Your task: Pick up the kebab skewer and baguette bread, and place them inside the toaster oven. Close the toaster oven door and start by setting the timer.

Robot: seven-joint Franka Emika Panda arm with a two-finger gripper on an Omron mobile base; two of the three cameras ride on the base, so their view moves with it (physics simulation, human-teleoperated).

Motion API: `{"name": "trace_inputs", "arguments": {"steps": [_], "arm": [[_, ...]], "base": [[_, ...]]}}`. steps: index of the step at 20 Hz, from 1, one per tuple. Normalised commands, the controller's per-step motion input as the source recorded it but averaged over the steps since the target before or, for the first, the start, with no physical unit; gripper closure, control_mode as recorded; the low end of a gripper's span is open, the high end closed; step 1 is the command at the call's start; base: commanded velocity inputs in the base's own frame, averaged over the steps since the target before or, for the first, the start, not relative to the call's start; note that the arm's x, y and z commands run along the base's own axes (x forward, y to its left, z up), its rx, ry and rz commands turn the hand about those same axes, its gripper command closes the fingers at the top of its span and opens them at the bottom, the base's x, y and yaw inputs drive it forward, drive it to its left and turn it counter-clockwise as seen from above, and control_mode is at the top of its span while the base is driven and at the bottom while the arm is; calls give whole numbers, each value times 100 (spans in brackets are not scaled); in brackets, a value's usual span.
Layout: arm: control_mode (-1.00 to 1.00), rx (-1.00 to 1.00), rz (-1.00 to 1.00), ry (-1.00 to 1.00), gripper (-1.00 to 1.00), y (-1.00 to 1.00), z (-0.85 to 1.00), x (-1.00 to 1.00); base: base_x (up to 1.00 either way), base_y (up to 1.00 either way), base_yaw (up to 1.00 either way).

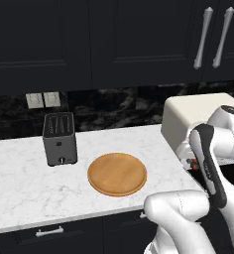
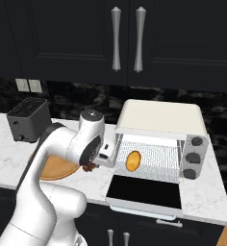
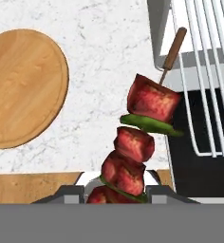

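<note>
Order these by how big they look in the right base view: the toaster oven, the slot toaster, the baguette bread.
1. toaster oven, clearly the largest.
2. slot toaster, which stands farther to the side, so its true size is less sure.
3. baguette bread, smallest, lying on the oven's wire rack.

Base views behind arm, both facing counter with wooden board [image 1: 117, 174]; hand view looks down, close.

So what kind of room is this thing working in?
A kitchen, by the look of it, though a computer-drawn one. A marble-look counter runs under dark cupboards, and on it stand a slot toaster, a round wooden board and a cream toaster oven with its door down.
</note>
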Motion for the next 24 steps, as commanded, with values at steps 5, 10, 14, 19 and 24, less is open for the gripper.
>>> {"name": "trace_inputs", "arguments": {"steps": [5,10,14,19,24], "arm": [[-100,-18,9,0,100,-100,0,23],[-100,-14,7,0,100,-100,-4,52],[-100,-12,7,0,100,-99,-11,52],[-100,-7,5,0,100,-84,-23,46],[-100,-1,0,0,100,-71,-30,45]], "base": [[0,0,0],[0,0,0],[0,0,0],[0,0,0],[0,0,0]]}}
